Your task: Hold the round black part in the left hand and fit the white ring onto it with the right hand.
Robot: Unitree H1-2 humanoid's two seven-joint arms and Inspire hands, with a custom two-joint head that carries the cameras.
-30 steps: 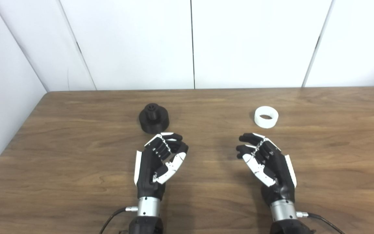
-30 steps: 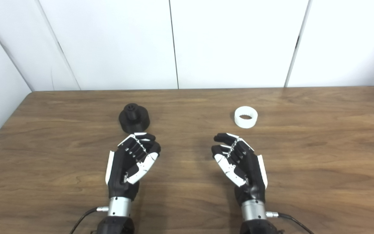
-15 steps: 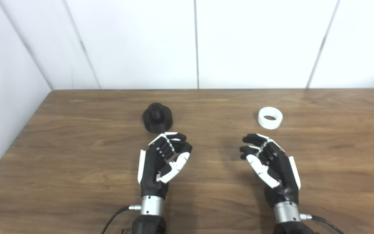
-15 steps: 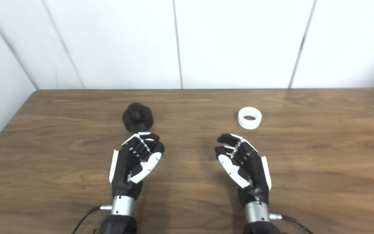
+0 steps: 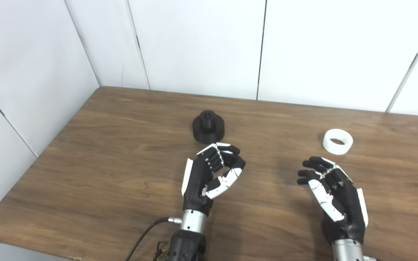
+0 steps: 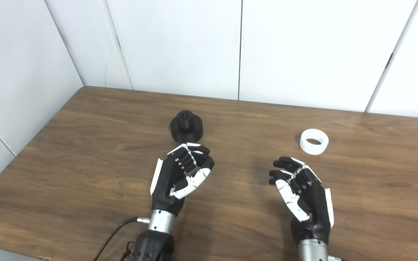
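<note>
I am seeing my left hand curling loosely, grasping nothing, the black part sitting stub-up just beyond it; my right hand is hovering half-curled and empty, the white ring resting hole-up beyond it on the desk.

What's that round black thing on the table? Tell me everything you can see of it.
The round black part is a squat, matte disc, plastic by the look of it, with a narrower stub rising from its middle that has a small hole in its top. It stands upright on the wooden table, just beyond the left hand. Nothing but the table touches it.
</note>
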